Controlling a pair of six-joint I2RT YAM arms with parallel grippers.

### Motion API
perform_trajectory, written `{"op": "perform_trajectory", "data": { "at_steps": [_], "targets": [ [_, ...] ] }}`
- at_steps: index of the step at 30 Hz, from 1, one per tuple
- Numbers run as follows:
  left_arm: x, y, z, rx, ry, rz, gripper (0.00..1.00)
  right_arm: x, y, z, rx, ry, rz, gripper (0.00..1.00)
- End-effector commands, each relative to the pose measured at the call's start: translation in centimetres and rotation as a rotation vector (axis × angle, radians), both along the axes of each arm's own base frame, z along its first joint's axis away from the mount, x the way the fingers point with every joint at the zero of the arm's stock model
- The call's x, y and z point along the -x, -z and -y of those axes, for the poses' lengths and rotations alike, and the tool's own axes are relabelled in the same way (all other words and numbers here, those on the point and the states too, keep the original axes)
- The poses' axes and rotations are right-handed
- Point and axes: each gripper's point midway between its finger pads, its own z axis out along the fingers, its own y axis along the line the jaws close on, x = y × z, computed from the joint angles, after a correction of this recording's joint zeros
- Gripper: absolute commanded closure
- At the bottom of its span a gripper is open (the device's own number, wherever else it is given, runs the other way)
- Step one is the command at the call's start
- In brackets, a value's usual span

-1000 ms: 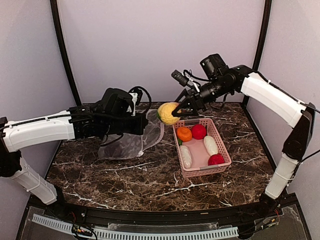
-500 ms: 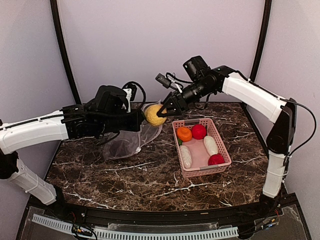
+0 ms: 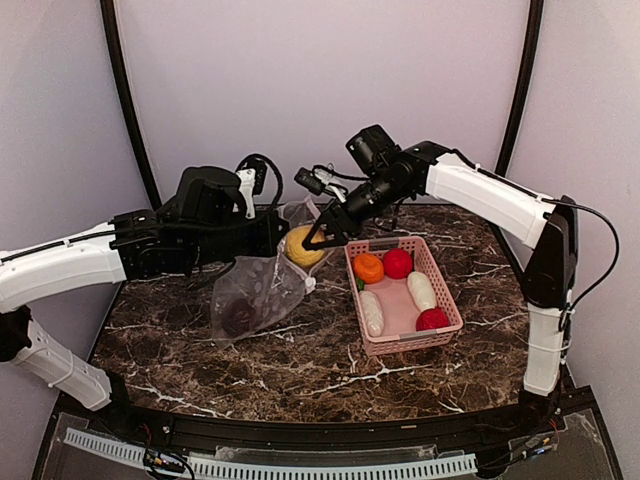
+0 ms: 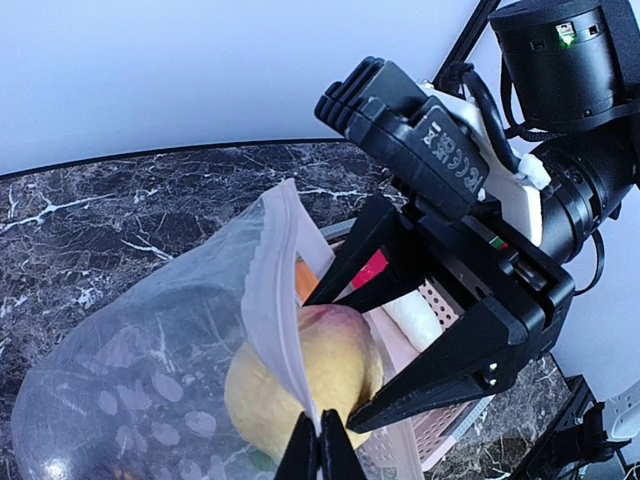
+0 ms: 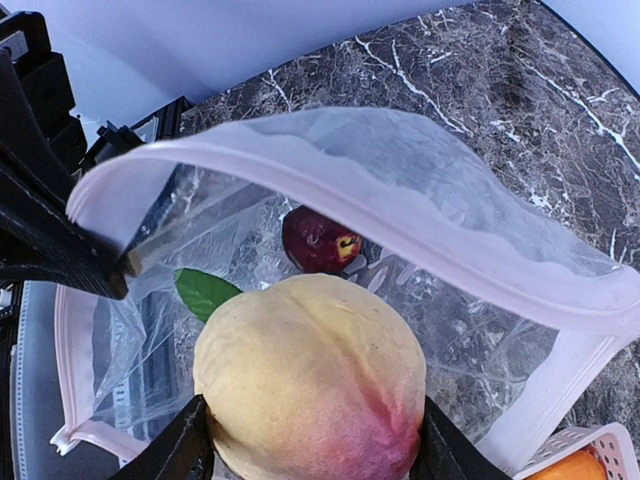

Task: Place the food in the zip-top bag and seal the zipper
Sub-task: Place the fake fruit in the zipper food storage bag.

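Note:
My left gripper (image 4: 320, 442) is shut on the white zipper strip (image 4: 272, 290) of the zip-top bag (image 3: 262, 290), holding its mouth up and open. My right gripper (image 5: 312, 432) is shut on a yellow peach with a pink blush (image 5: 315, 380), right at the mouth, its lower part behind the bag's wall in the left wrist view. In the top view the peach (image 3: 303, 246) sits between the two grippers. A dark maroon fruit (image 5: 318, 240) lies inside the bag, and a green leaf (image 5: 205, 292) is on the peach. More of the food is in a pink basket.
The pink basket (image 3: 405, 346) stands right of the bag on the marble table. It holds an orange ball (image 3: 368, 267), two red balls (image 3: 397, 262) and two white radishes (image 3: 371, 312). Black frame posts rise at the back corners.
The right gripper has carried the peach left from beside the basket to the bag's mouth. The left gripper has lifted the bag's edge, so the bag now hangs open.

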Motion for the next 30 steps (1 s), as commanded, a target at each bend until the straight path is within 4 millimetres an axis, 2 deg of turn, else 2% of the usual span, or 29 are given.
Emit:
{"op": "perform_trajectory", "data": {
  "at_steps": [1,4,9,15,18,24,27,30],
  "targets": [
    [0.3,-0.4,0.7,0.044,0.017,-0.002,0.99,0.0,-1.8,-1.5,-0.028,0.019,0.035,0.54],
    [0.3,-0.3,1.0,0.048,0.02,-0.004,0.99,0.4,-2.4,-2.2,-0.04,0.014,0.033,0.5],
    [0.4,-0.4,0.6,0.044,0.005,0.008,0.99,1.2,-2.5,-2.5,-0.041,-0.009,0.031,0.26],
    [0.5,-0.2,-0.3,0.032,-0.015,0.016,0.99,2.0,-3.1,-1.0,-0.024,-0.018,0.086,0.2],
    [0.5,-0.1,-0.9,0.014,-0.03,0.029,0.99,2.8,-3.9,0.4,-0.031,-0.046,0.132,0.2],
    [0.7,0.3,-1.8,-0.024,-0.038,0.04,0.99,3.8,-6.2,4.4,-0.084,-0.053,0.176,0.21],
    [0.8,0.4,-2.4,-0.038,-0.043,0.044,0.99,4.2,-5.4,6.7,-0.083,-0.034,0.166,0.21],
    [1.1,0.6,-2.7,-0.065,-0.031,0.053,0.99,3.8,-3.5,8.9,-0.038,0.011,0.159,0.21]
  ]
}}
